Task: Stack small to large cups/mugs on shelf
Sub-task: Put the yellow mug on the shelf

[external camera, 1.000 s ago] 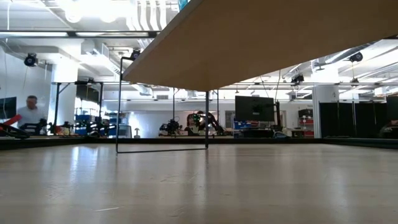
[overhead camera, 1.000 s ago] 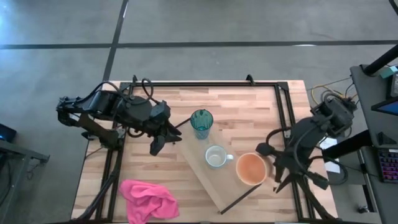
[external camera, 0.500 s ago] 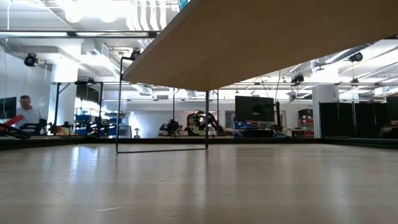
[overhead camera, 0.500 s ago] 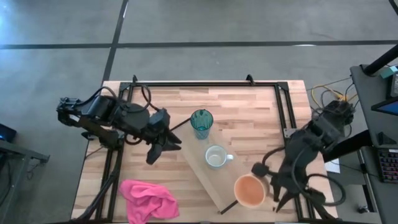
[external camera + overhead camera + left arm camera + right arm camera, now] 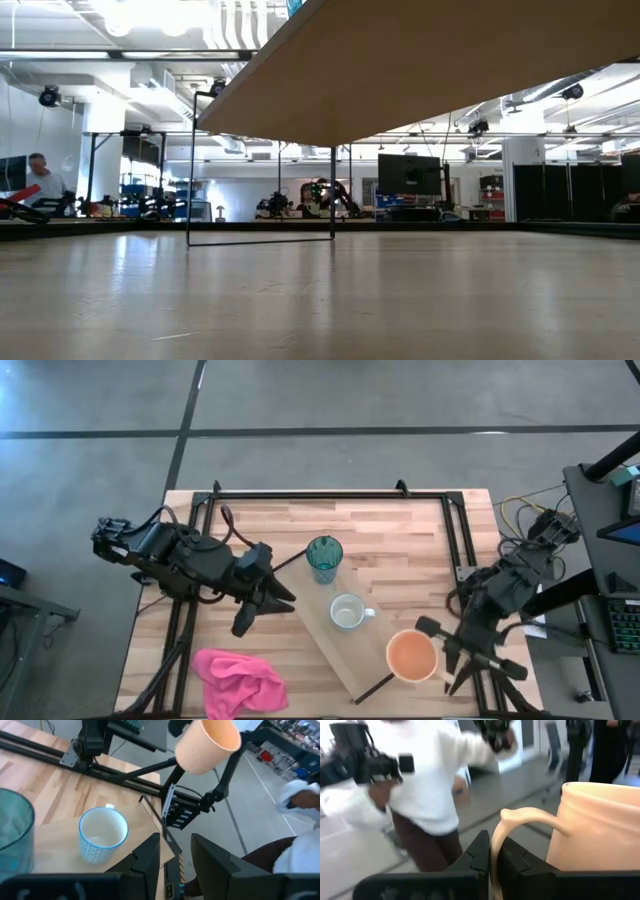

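Observation:
The light wood shelf [image 5: 325, 635] lies slanted across the table; its underside [image 5: 400, 70] fills the top of the low view. The teal tumbler [image 5: 323, 558] and the whitish mug [image 5: 346, 612] stand on it, and both show in the left wrist view, the tumbler [image 5: 12, 835] and the mug [image 5: 102, 832]. My right gripper [image 5: 440, 647] is shut on the orange mug [image 5: 412, 656], which is in the air off the shelf's near right end. My left gripper [image 5: 263, 610] is open and empty, left of the shelf and pointing at it. My right gripper pinches the orange mug's handle [image 5: 495, 832] between its two fingers, coming about level from the table's right side. The mug [image 5: 207, 745] is lifted clear of shelf and table, with its mouth up.
A pink cloth [image 5: 238, 678] lies at the table's near left. Black frame rails [image 5: 330, 495] run along the far, left and right edges. A person in a white top [image 5: 420, 785] stands beyond the table's near right side. The shelf's thin dark bracket [image 5: 190, 170] stands on the tabletop.
My right gripper has carried the orange mug off the shelf's near right part toward the table's near edge, lifted clear, then a little back toward the right. My left gripper has shifted slightly toward the near edge and the shelf.

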